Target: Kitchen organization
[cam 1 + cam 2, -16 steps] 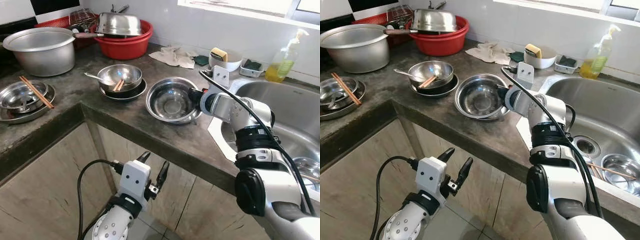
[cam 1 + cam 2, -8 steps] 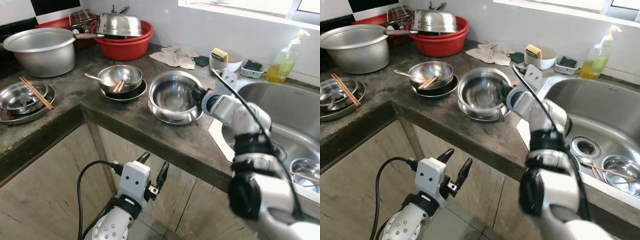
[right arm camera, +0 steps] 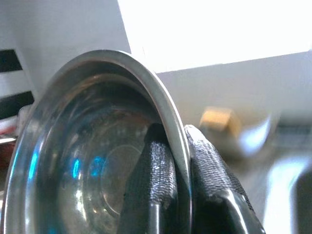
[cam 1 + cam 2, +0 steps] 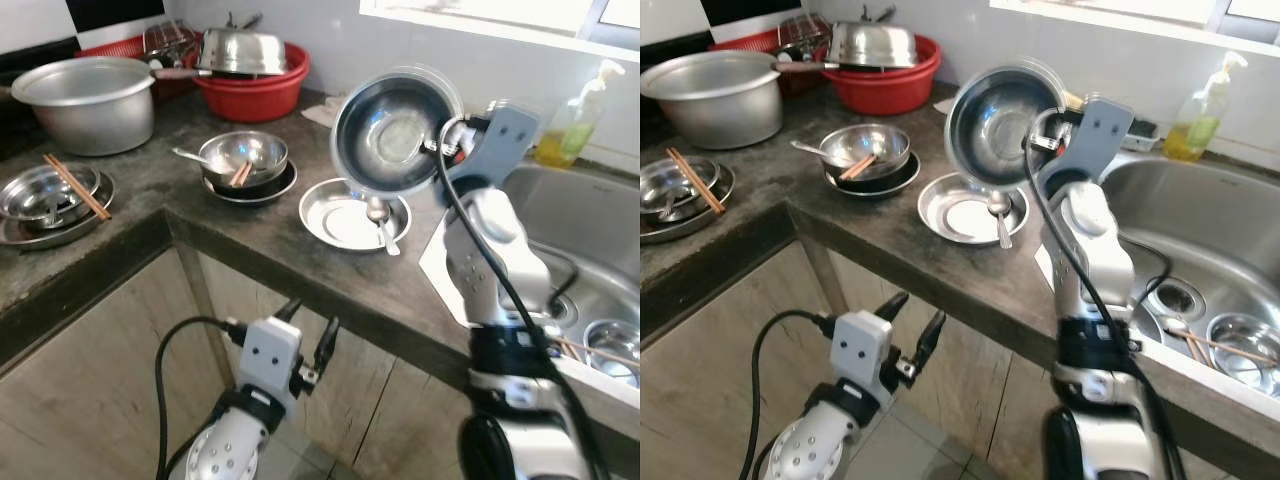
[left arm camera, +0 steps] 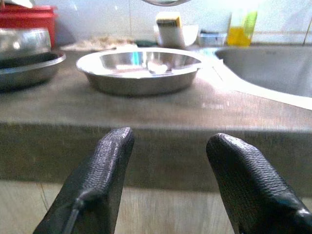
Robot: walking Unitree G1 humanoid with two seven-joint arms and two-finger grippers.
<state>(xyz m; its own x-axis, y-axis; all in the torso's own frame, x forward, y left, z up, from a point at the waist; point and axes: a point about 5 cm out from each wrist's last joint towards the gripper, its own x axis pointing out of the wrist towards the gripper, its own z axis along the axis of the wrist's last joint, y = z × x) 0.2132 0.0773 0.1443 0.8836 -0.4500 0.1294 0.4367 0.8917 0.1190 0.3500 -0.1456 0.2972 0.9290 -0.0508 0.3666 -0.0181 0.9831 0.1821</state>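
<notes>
— Pinching the steel bowl (image 4: 392, 135) by its rim, is that right gripper (image 3: 176, 161) getting a safe hold?

— It is clamping the rim with one finger inside the bowl and one outside, and the bowl is hanging in the air, tipped on edge with its mouth facing the camera, above the shallow steel plate (image 4: 345, 222) and spoon (image 4: 379, 216) that are lying near the front edge of the counter (image 4: 255, 245), just beside the sink (image 4: 590, 230).

— How is it going to handle?

— I am judging it stiff, light and thin-walled, so it is not going to flex or break. Polished steel is slippery, though, and possibly wet; the blur is hiding that. Held at one point on the rim, it is likely to swing or twist between the pads.

— Where would you be taking it instead?

— Still the rim, since the sides are too smooth and wide, but deeper over the lip.

— And the left gripper (image 5: 170, 170)?

— It is hanging low in front of the counter edge, fingers spread wide and holding nothing.
</notes>
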